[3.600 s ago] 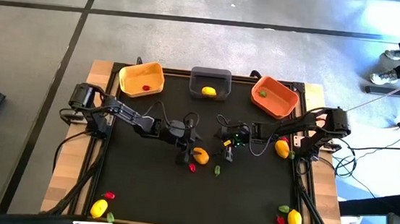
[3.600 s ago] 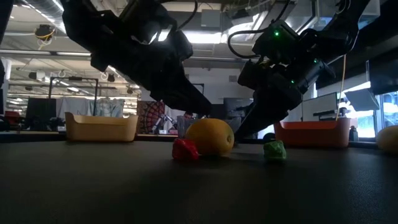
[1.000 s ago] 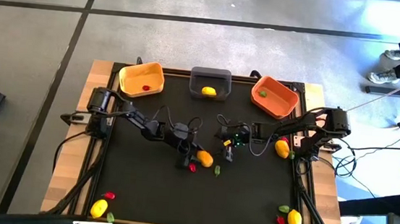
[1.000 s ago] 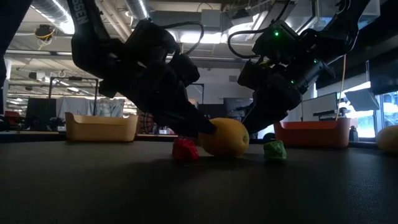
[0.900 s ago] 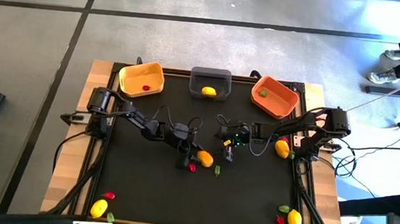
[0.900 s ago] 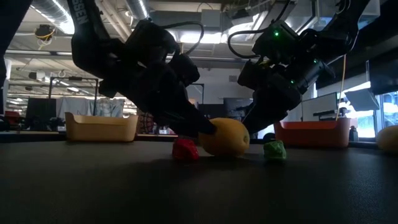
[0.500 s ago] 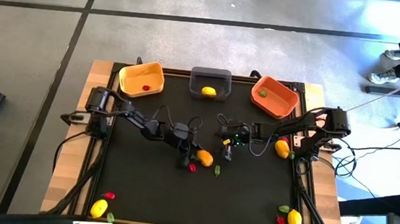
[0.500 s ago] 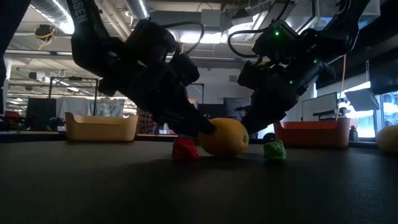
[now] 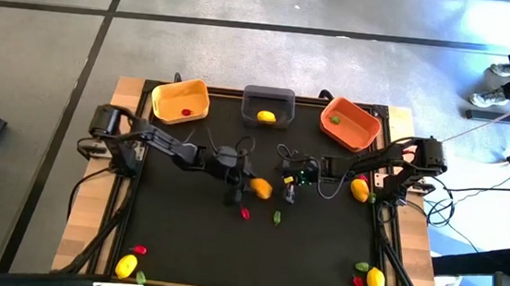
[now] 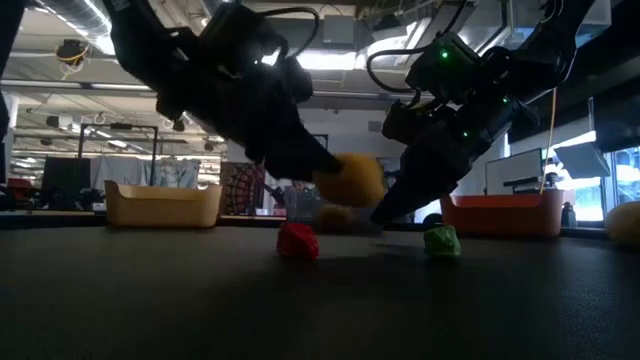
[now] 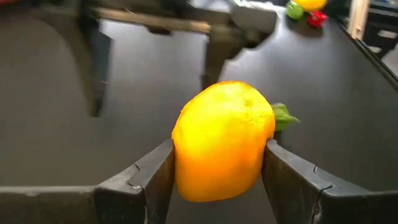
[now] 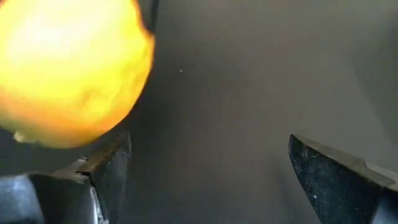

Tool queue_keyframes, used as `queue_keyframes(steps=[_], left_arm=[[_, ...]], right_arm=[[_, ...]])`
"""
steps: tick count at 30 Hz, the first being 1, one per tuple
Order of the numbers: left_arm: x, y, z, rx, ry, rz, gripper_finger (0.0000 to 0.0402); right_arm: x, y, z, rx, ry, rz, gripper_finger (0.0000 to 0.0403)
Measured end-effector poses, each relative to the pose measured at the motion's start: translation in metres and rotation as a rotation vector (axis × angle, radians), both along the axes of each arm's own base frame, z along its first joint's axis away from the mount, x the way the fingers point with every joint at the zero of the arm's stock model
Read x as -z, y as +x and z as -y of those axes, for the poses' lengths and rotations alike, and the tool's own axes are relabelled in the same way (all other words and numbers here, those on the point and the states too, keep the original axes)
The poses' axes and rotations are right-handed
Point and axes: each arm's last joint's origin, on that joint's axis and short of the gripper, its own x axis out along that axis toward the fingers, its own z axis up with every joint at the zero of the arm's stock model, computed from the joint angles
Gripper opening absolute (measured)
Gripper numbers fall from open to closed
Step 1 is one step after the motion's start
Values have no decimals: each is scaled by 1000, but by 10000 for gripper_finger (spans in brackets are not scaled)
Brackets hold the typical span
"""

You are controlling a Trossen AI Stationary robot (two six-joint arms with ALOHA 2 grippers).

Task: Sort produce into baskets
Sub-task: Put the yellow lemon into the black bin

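Observation:
My left gripper (image 9: 253, 188) is shut on a yellow lemon (image 11: 224, 149) at mid-table, lifted above the black mat. A small red piece (image 10: 298, 241) and a small green piece (image 10: 441, 241) lie on the mat below it. My right gripper (image 9: 288, 196) stands open just right of the lemon with nothing between its fingers (image 12: 106, 168). At the far edge stand the yellow-orange basket (image 9: 169, 94) with a red piece, the dark grey basket (image 9: 268, 96) with a lemon, and the orange basket (image 9: 353, 131) with a green piece. My left gripper pinches the lemon between its two fingers, one finger (image 11: 155, 180) on each of two opposite sides (image 11: 264, 155). The fingers come slanting down from the table's left. The lemon hangs clear of the mat (image 10: 350, 180).
Another lemon (image 9: 359, 188) lies at the mat's right edge. A lemon (image 9: 126, 265) and a red piece (image 9: 139, 250) sit at the near left corner. A lemon (image 9: 374, 280) with red and green pieces sits at the near right corner.
My left gripper has risen with the lemon, which was resting on the mat beside the red piece and now hangs clear above it. The red and green pieces have stayed where they were.

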Motion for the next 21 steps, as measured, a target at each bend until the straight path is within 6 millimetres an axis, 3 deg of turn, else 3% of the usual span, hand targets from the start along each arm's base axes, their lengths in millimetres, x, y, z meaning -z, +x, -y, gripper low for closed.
queue_keyframes(steps=[11, 21], left_arm=[[-39, -16, -44, -166, 73, 67, 207], [-46, -28, -92, -353, 98, 81, 207]], right_arm=[[0, 0, 1, 19, -18, 0, 372], [-1, 0, 9, 84, -103, 1, 372]])
